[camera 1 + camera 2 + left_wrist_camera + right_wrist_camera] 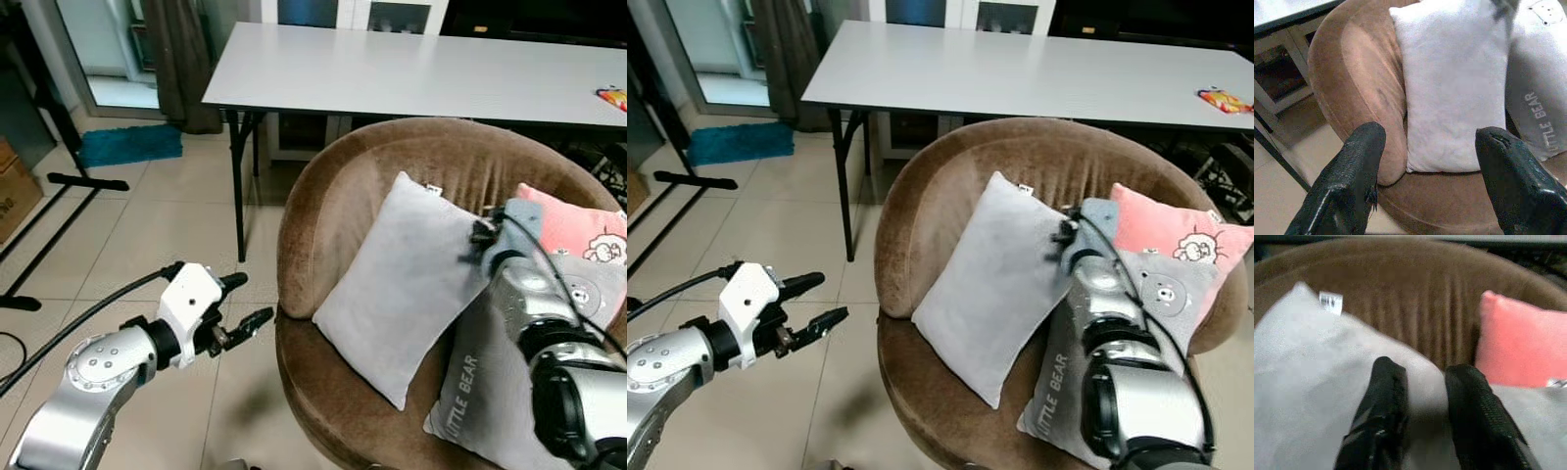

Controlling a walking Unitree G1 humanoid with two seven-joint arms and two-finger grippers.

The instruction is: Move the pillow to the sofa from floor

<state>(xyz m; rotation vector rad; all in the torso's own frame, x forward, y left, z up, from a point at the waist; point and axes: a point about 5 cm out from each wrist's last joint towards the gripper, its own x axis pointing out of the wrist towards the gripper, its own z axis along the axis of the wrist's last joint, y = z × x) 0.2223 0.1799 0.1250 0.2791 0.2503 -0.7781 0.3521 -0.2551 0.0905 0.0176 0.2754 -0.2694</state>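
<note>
Right wrist view: tool (1422,396) open in front of pillow (1312,382).

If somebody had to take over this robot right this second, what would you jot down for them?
Right end effector: at the top edge of the light grey pillow, fingers a little apart with the fabric behind them; whether it grips is hard to tell.
Left end effector: open, holding nothing, out over the tiled floor beside the seat.
Things: the grey pillow leans against the back of the round brown sofa, next to a grey bear pillow and a pink pillow.
Done: the pillow is off the floor and on the sofa.
Left: draw the right arm back.
</note>
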